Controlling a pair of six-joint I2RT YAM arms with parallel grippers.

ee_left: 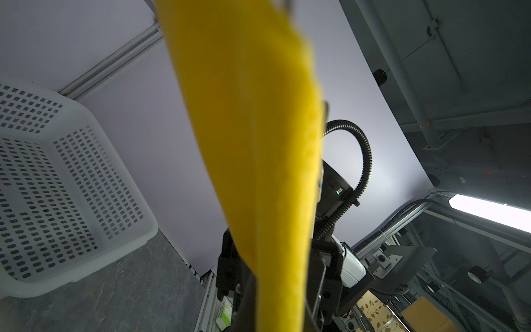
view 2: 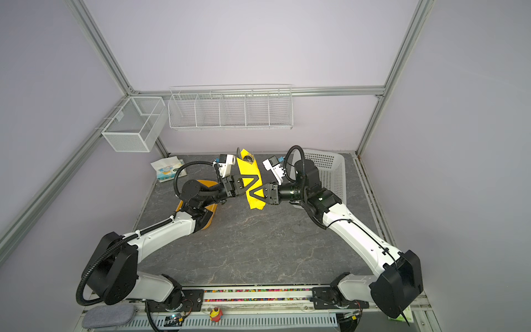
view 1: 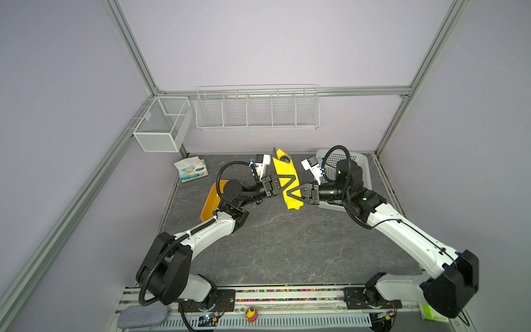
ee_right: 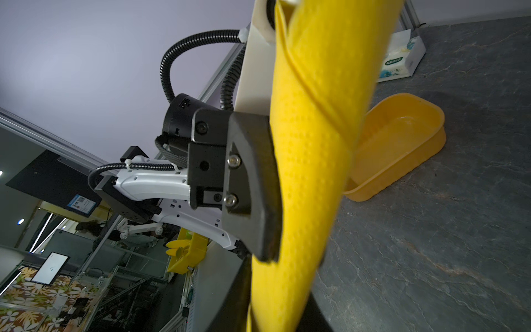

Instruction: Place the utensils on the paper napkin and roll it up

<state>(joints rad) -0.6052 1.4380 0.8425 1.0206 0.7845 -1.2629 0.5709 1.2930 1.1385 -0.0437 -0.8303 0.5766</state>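
Left tool (view 1: 291, 178) grips paper napkin (view 1: 283, 168); right tool (view 1: 287, 193) straddles it.

Embossed dots pattern the bright yellow rolled paper napkin (ee_right: 310, 161), pale veins cross the dark grey stone-look bench (view 1: 287, 244), and the oval plastic tray (ee_right: 402, 172) is deeper orange-yellow.

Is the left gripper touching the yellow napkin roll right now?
Touching. In the right wrist view a black finger of the left gripper lies flat against the napkin roll, with no gap.
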